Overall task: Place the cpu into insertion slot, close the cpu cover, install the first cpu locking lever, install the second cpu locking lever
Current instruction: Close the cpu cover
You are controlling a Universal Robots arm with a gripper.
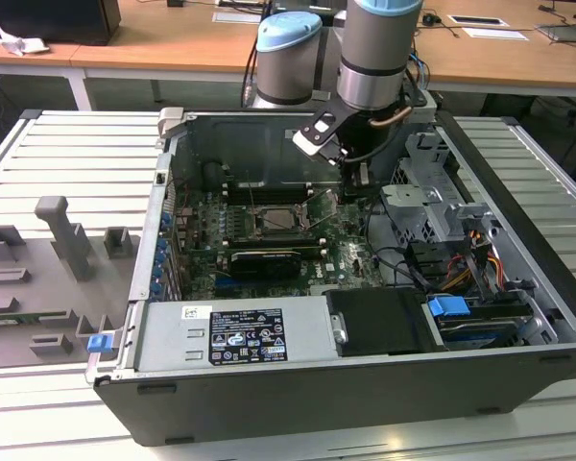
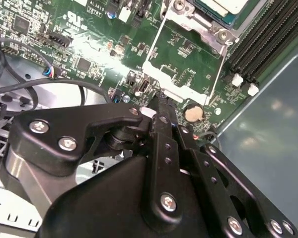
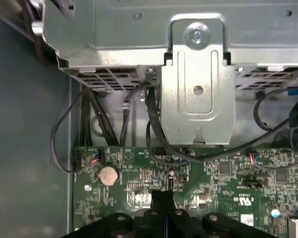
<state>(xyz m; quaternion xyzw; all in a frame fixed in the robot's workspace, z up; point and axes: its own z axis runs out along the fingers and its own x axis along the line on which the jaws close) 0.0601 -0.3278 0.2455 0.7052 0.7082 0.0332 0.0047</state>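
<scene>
Cpu [image 2: 223, 6] in insertion slot [image 2: 204, 26], cpu cover [image 2: 179, 87] open between it and hand [image 2: 158, 104], hand clenched, empty

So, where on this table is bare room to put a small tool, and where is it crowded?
Free: the ribbed metal table beyond the grey fixture blocks, at the exterior view's left, and, at its right, the strip beside the open dark-grey computer case. Crowded: inside the case, where black cables, the silvery drive cage and the black gripper leave little room.
</scene>
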